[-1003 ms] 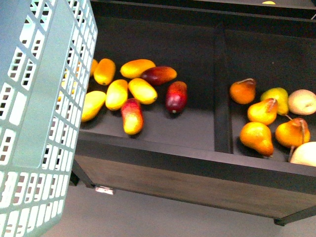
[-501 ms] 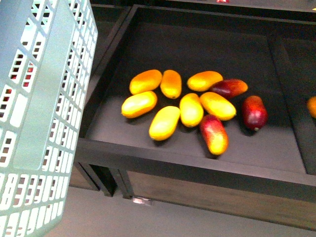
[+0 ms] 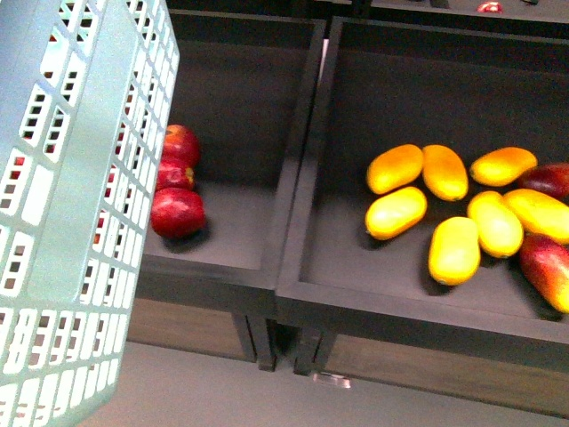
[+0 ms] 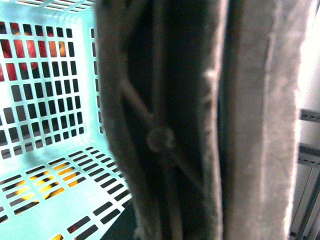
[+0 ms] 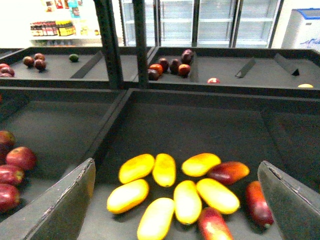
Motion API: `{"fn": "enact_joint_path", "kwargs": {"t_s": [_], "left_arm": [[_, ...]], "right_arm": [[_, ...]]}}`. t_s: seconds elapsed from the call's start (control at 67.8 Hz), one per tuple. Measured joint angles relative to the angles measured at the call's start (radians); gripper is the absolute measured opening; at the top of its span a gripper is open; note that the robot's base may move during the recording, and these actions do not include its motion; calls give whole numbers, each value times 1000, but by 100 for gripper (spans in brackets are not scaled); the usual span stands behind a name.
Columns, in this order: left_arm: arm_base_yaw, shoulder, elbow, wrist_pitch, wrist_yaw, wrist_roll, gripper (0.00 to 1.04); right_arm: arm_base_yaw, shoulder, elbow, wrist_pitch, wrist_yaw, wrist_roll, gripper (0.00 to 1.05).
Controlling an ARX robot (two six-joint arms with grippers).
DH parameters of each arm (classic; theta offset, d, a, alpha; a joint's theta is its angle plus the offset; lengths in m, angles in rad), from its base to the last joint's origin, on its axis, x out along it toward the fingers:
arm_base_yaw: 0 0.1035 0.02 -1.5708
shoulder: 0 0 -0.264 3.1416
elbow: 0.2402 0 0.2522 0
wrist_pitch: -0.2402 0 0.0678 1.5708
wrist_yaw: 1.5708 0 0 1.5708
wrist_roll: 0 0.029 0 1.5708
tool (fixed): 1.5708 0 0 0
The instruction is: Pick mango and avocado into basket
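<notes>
Screening red apples (image 3: 178, 212): basket (image 3: 84, 160); mangoes (image 3: 396, 212) nearby

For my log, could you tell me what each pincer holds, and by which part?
The right pincer is open and holds nothing. The left pincer's hold cannot be told: a blurred dark shape fills its view, beside the basket.

Basket (image 3: 80, 178) left, before apples (image 3: 178, 213); mangoes (image 3: 453, 251) in bin right of apples.
</notes>
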Motion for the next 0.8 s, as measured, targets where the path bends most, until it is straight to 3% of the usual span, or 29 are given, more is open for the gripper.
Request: {"fn": "enact_joint_path", "kwargs": {"t_s": [0.796], "left_arm": [[6, -2, 0, 0, -32, 18, 14]], "right_arm": [[-1, -1, 0, 0, -7, 0, 96]]}}
